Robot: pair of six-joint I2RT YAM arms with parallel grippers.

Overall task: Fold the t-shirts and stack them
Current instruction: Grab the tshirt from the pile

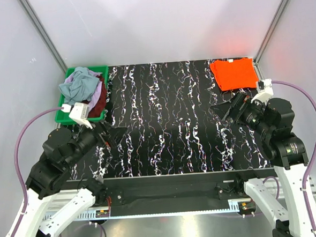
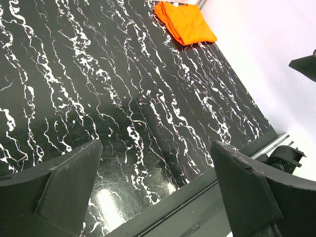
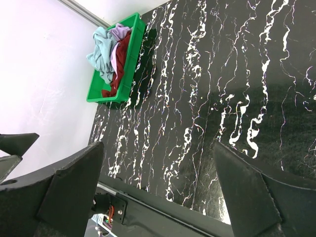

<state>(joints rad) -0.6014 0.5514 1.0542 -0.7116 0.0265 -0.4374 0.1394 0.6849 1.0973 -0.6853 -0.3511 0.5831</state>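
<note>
Three of the t-shirts are seen heaped in the green tray (image 1: 107,88): the blue-grey shirt (image 1: 77,86) lies uppermost, with the lavender shirt (image 1: 97,88) and the maroon shirt (image 1: 97,106) beneath it. The orange shirt (image 1: 234,73) is laid folded on the table (image 1: 168,118), at the far corner opposite the tray.

Both sets of jaws are held wide apart, and nothing is gripped by either. The left gripper (image 2: 155,148) is held just on the near side of the tray, while the right gripper (image 3: 158,145) is kept well apart from it, across the table.

The tray's long axis runs from near to far, and the heap is strewn along it. The left arm is judged the nearer one for the next pick. However, its jaws are pointed away from the tray towards the table's middle, so a turn back over the heap would be needed first.
</note>
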